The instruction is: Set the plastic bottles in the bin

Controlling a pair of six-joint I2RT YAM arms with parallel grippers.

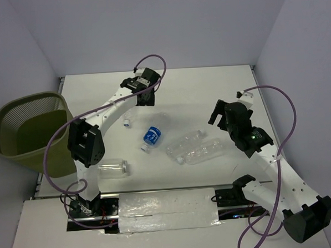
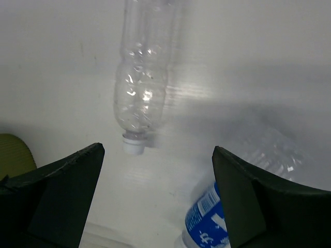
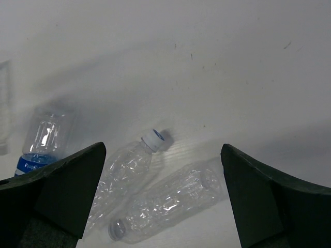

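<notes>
A: Where are we?
B: Approach: left fingers (image 2: pixel 57 196), wide, hover over a capped bottle (image 2: pixel 140 98) lying on the desk (image 1: pixel 208 88); right fingers (image 3: pixel 269 196) wide too. Next we must lower, close, reach the bin (image 1: pixel 20 104).

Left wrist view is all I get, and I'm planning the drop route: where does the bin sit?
Observer: The bin stands outside the left edge of the table, beyond the left arm.
Operator: Any bottles besides the two I see?
Observer: Yes, two ribbed bottles lie side by side between the arms, near the right claw.
Operator: Is that claw holding anything?
Observer: No, it is open and empty above the table.
</notes>
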